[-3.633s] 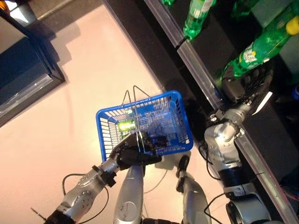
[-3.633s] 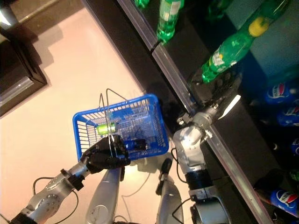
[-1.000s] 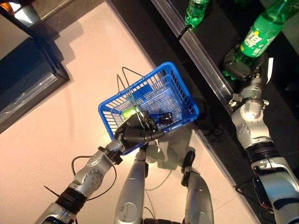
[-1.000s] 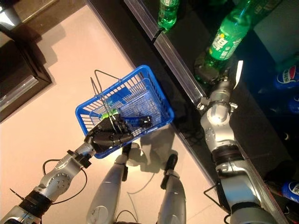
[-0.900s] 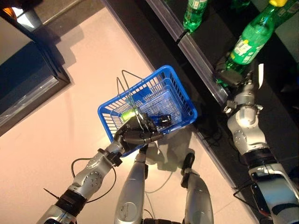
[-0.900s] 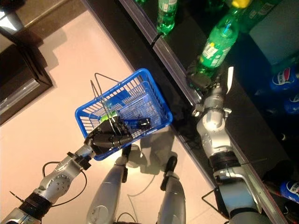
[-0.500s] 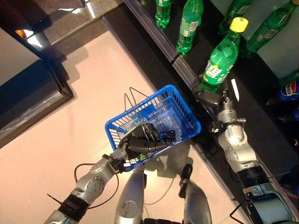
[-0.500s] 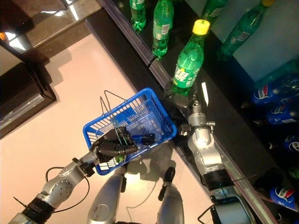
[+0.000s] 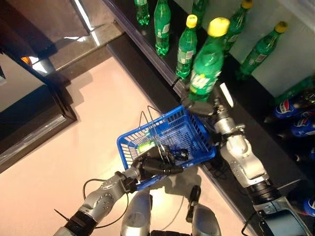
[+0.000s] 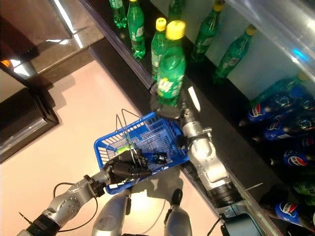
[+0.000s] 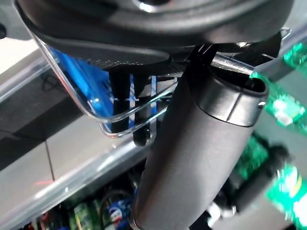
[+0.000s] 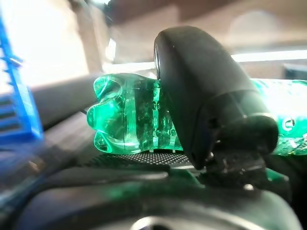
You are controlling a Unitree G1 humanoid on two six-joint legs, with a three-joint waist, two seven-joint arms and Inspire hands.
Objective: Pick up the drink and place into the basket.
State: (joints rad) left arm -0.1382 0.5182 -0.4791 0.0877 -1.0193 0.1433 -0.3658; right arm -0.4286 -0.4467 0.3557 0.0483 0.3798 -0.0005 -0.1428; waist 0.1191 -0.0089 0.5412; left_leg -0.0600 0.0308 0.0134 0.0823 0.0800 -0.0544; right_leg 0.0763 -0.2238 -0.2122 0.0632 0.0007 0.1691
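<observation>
My right hand (image 9: pixel 205 108) is shut on a green bottle with a yellow cap (image 9: pixel 205 69) and holds it upright just above the far right edge of the blue basket (image 9: pixel 194 143). In the right wrist view the bottle's base (image 12: pixel 125 119) sticks out to the left of my thumb (image 12: pixel 201 91). My left hand (image 9: pixel 152 162) is shut on the wire handles (image 9: pixel 153 129) and holds the blue basket up in front, near the shelf. A green can (image 9: pixel 145 146) and a dark drink (image 9: pixel 179 154) lie in the basket.
A dark shelf (image 9: pixel 147 46) runs along the right, carrying green bottles (image 9: pixel 162 25) in a row. Blue drinks (image 9: pixel 290 120) lie further right. A dark cabinet (image 9: pixel 29 113) stands at the left on the pale floor (image 9: pixel 88 123).
My right hand has carried the green bottle off the shelf leftward to above the basket's edge. My left hand has raised the basket toward the shelf. The camera has shifted.
</observation>
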